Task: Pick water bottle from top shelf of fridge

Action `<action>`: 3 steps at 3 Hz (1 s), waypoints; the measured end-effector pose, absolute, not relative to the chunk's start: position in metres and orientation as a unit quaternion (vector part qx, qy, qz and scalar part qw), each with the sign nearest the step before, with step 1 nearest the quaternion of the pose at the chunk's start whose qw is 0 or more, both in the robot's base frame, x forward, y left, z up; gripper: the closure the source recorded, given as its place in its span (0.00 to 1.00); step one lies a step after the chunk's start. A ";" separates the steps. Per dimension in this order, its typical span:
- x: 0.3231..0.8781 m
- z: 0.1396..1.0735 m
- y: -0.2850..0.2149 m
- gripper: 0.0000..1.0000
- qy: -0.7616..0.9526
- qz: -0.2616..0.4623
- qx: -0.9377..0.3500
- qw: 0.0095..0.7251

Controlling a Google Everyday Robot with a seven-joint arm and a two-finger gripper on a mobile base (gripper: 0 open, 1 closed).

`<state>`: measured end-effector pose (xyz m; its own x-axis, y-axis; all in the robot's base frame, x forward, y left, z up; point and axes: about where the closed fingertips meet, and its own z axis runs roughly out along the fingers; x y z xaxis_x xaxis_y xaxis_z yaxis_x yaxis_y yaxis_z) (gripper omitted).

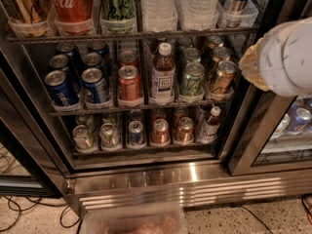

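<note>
Two clear ribbed water bottles stand side by side on the top shelf point(131, 35) of the fridge point(195, 179). One point(157, 9) is at the centre, the other point(200, 4) just to its right. Only their lower bodies show; caps and labels are cut off by the top edge. A white cylindrical arm segment point(282, 57) with a tan joint cover hangs at the right edge, in front of the door frame and to the right of the bottles. My gripper is in view.
A red cola can point(70, 6) and a green can point(117, 4) stand left of the bottles. The lower racks hold several cans and a brown-drink bottle point(162, 74). A glass door point(287, 130) stands at the right. On the floor are a clear bin point(131, 221) and cables point(19, 213).
</note>
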<state>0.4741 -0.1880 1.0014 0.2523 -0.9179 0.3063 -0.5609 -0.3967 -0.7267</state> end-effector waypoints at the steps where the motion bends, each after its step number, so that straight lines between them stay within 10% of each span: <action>1: 0.481 0.987 -0.195 1.00 0.429 -0.398 -0.770 0.255; 3: 0.493 0.977 -0.191 1.00 0.341 -0.430 -0.795 0.259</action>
<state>0.4927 -0.1908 0.9774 0.3972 -0.7646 0.5076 -0.3186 -0.6336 -0.7051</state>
